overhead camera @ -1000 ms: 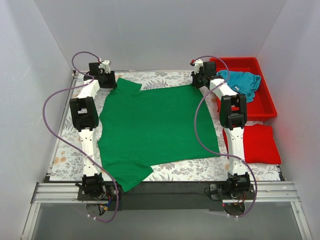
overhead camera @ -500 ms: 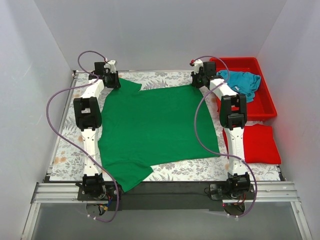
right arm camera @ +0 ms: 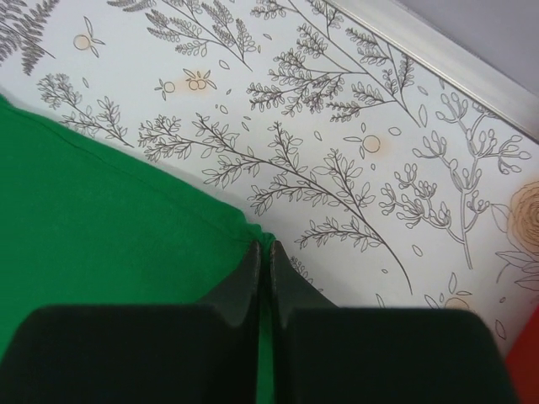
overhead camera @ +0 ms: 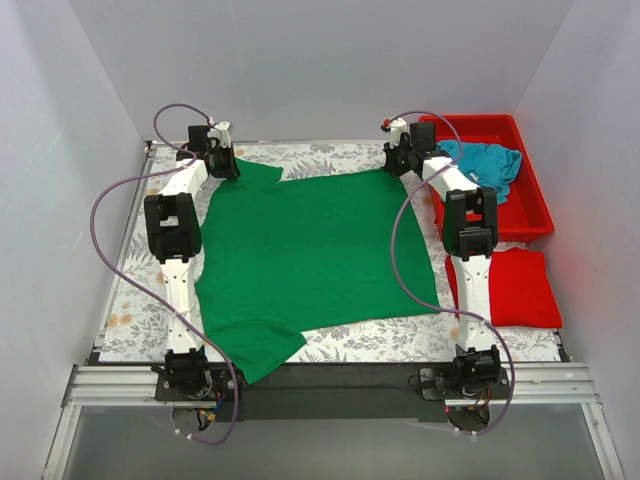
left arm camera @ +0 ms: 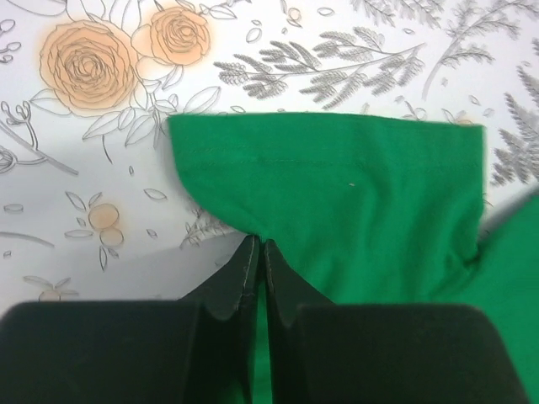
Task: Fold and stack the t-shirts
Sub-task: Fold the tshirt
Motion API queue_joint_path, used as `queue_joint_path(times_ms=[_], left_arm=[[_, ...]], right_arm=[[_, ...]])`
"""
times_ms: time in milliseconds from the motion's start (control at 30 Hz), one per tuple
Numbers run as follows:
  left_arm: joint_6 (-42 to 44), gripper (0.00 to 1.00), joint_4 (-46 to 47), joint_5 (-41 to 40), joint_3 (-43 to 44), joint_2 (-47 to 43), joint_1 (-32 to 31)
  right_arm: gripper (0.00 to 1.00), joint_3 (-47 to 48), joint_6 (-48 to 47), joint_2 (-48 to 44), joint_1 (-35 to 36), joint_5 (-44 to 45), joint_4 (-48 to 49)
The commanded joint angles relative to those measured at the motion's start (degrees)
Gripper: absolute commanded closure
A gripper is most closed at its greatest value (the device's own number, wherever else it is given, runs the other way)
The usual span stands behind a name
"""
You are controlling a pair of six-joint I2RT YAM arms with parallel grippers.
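Floral tabletop [overhead camera: 130,320], green t-shirt [overhead camera: 310,250] flat on it from left gripper [left arm camera: 259,244] across to right gripper [right arm camera: 263,246]. Red tub [overhead camera: 535,190] just right of right gripper, folded red cloth [overhead camera: 520,285] well to its near side.

Two t-shirts were counted: one green t-shirt [overhead camera: 315,250] and one teal t-shirt [overhead camera: 487,163]. One red tub [overhead camera: 520,215] and one folded red cloth [overhead camera: 522,288] were noted. Two grippers were counted, the left gripper [left arm camera: 258,252] and the right gripper [right arm camera: 263,252].

A green t-shirt [overhead camera: 310,250] blankets mid-frame; bare floral table [overhead camera: 125,300] leaves room down the left edge and across the top. At right, a red tub [overhead camera: 528,210] holding a teal t-shirt [overhead camera: 490,165] and a folded red cloth [overhead camera: 525,290] block passage.
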Motion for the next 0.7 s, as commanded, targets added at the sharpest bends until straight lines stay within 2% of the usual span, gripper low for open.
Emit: queue_joint_path(times_ms=[0,667], left_arm=[[-1.0,1.0,4.0,2.8,-5.4,-13.1,0.4],[0.6,1.0,7.2,5.9,-29.9,-35.2,0.4]], right_arm=[[0.99,-0.6,0.3,-7.3,-1.2,-4.1,2.7],[0.99,-13.7,-1.0,-18.7,-2.1,-10.2,2.6]])
